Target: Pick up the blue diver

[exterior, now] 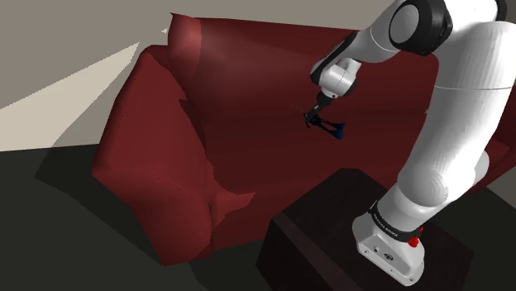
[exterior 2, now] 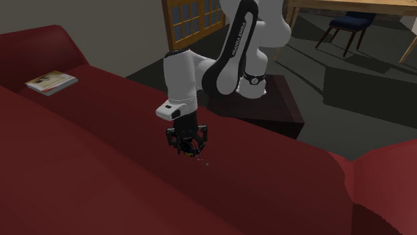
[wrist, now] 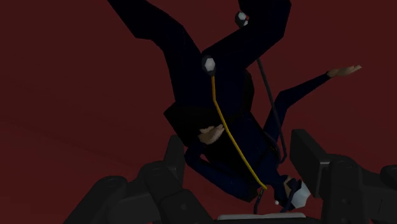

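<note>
Your end effector (wrist: 240, 156) sits low over the seat of the red sofa (exterior: 165, 165), just right of centre in the shoulder view. Its two black fingers (wrist: 175, 159) are spread, and the blue diver (wrist: 229, 89) lies on the cushion between them. The wrist view does not show either finger clearly pressing on it. The figure is dark navy, with a yellow hose running down its body and one arm flung outward. In the second exterior view, a thin book (exterior 2: 51, 82) rests on the sofa at the upper left of the frame, and a blue chair (exterior 2: 351, 23) stands at the upper right.
</note>
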Robot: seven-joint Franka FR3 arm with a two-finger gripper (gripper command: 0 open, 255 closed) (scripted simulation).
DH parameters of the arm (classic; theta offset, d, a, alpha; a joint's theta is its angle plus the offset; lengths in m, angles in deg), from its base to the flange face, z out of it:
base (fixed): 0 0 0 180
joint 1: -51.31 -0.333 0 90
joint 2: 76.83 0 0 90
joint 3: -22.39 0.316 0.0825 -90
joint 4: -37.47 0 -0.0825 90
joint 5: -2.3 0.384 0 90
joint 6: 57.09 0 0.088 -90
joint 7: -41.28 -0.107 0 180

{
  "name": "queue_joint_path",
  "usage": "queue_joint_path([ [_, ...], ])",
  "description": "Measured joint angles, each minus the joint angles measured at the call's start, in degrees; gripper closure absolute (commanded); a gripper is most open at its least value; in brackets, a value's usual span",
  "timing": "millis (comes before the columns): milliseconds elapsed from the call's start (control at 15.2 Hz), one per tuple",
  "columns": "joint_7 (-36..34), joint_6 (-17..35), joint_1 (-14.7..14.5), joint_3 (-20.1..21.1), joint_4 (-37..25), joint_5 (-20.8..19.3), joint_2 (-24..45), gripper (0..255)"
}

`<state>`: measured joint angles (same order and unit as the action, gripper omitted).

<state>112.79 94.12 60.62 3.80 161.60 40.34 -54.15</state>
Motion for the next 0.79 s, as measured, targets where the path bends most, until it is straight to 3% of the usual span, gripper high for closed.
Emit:
queue_joint_path([
  [792, -6.8, -5.6, -2.9, -4.1, 0.5, -7.9, -7.3, 255],
])
